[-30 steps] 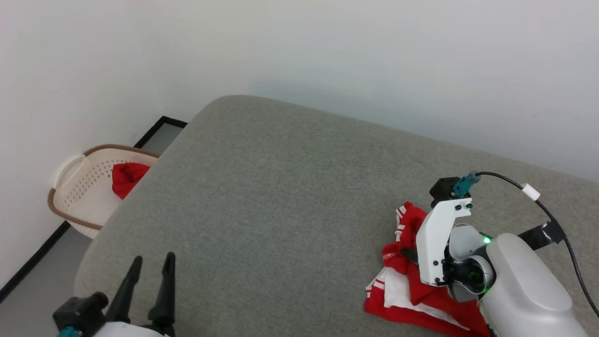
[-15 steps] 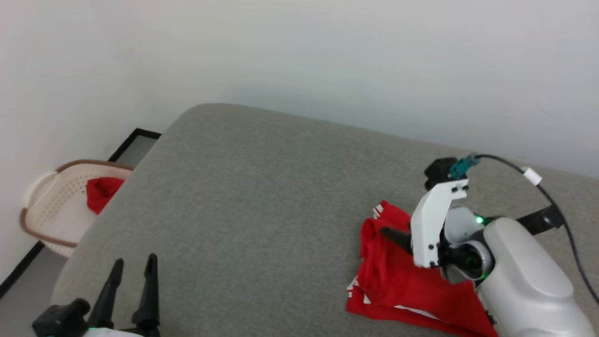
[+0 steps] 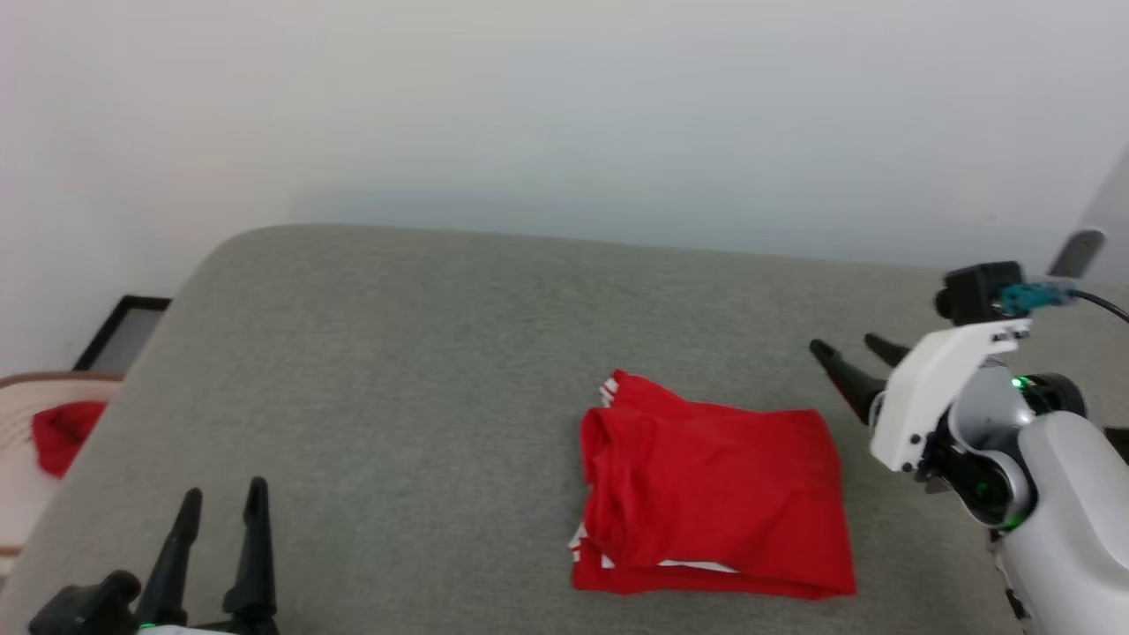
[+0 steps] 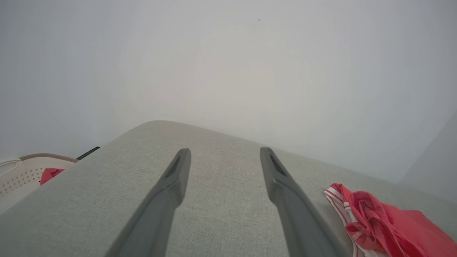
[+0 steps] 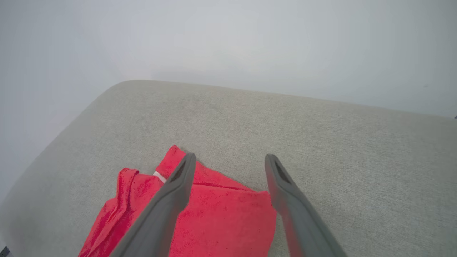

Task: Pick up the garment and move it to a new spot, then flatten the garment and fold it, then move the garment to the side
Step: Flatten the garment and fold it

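The garment (image 3: 710, 494) lies folded into a red rectangle on the grey cushion, white striped trim peeping out at its left and lower edges. It also appears at the lower right of the left wrist view (image 4: 378, 225) and under the fingers in the right wrist view (image 5: 200, 217). My right gripper (image 3: 851, 357) hangs open just right of the garment's far corner, holding nothing. Near the front left corner of the cushion, my left gripper (image 3: 220, 511) stands open and empty, far from the garment.
The grey cushion (image 3: 397, 370) ends in a rounded edge at the left. Beyond that edge a pale laundry basket (image 3: 22, 388) on the floor holds a small plain red cloth (image 3: 62, 432). A white wall rises behind.
My right gripper has opened, let go of the garment and drawn back to the right. The garment now lies flat and folded. The head camera has turned, shifting the whole picture.
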